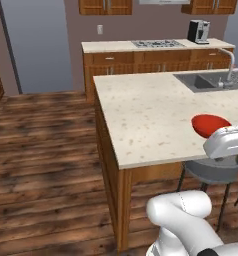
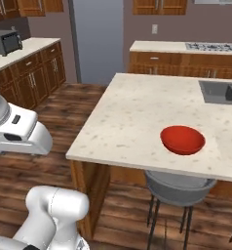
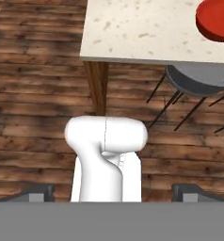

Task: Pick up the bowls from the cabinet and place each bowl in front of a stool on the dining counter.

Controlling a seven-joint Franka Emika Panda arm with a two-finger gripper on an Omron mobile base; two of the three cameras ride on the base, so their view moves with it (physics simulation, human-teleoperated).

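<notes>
Currently the red bowl (image 2: 183,139) sits on the dining counter (image 2: 132,117), near its front edge and directly above a grey stool (image 2: 179,188), so I judge this first placement complete. In the hand view the gripper (image 3: 113,193) shows its two dark finger tips (image 3: 38,193) standing far apart at the bottom corners with nothing between them; the jaws are open and empty. The camera on the hand looks down past the counter's front edge at the wooden floor (image 3: 34,94).

The cream bowl is not on the counter, so I take it that one bowl remains to be fetched (the wall cabinets (image 1: 105,6) at the far wall are closed, as far as I can tell).

Hazards from this position, in my judgement:

1. Any sweep of the arm towards the counter could clip the red bowl; it lies close to the edge and a shallow bowl would slide off easily.
2. Driving the base away with the arm low could catch the stool legs (image 3: 168,106) or the counter's wooden corner post (image 3: 98,87).
3. A second stool is barely seen at the right margin, so the second placement spot is uncertain.
</notes>
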